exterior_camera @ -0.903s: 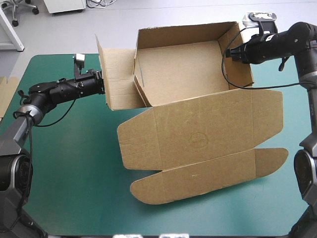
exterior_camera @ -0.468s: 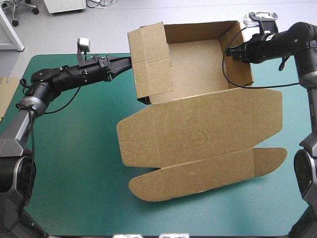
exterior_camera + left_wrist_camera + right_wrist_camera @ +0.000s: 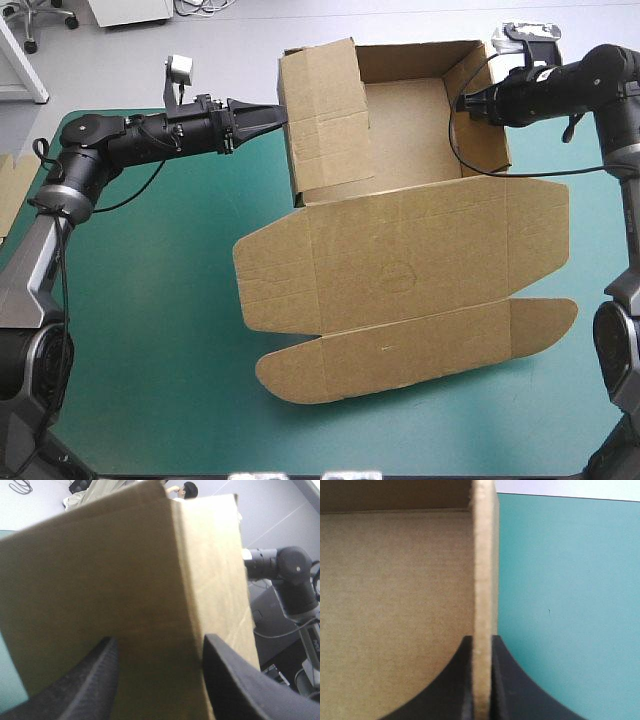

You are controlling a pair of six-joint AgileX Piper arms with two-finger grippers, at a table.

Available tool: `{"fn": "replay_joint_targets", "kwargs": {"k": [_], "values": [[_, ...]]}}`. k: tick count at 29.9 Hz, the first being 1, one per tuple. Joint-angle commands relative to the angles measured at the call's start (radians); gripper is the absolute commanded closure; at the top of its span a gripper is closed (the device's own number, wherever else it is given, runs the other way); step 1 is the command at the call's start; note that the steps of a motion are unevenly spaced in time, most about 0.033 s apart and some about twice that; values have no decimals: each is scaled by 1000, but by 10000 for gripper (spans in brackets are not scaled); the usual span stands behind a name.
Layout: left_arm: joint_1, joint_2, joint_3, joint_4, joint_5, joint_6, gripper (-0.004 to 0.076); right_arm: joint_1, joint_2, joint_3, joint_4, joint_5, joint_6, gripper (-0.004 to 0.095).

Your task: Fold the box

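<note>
Resting on the teal-green table (image 3: 150,330), the brown box (image 3: 400,270) is half formed. An open tray with raised walls sits by the table's far edge. Its wide lid lies flat toward the table's near edge and ends in a long flap with rounded corners.

The left gripper (image 3: 272,114) reaches in from the table's left side, and its tip touches the outside of a tall creased panel raised at the tray's left end. Its black fingers (image 3: 85,685) stand apart, released, with a folded corner of the board just ahead between them.

The right gripper (image 3: 462,103) is at the tray's right wall, toward the table's far right corner. It is clenched on that wall, its fingers (image 3: 452,680) pinching the pale cut edge of the board.

The board is matte, plain card scored with straight fold lines. A faint round mark shows at the lid's middle.
</note>
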Motion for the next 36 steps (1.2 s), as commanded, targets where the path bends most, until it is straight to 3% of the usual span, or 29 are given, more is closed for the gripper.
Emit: {"fn": "replay_joint_targets", "kwargs": {"k": [1,11,16,24,28,36], "values": [[-23,-91,-40,-23,102,-22,343,1,-52,-35,42,-59,19,925],[-77,-99,-40,-16,96,-46,343,3,-52,-35,45,-39,47,925],[-88,-97,-40,-3,-3,-59,342,3,-52,-35,52,-30,51,924],[-107,-97,-44,270,-86,-208,343,3,-52,-35,50,-22,64,923],[-128,-97,-44,295,-166,-248,343,3,-52,-35,50,-16,81,918],[-192,-97,-125,537,-258,-401,344,63,-52,-35,-50,-6,132,905]]}}
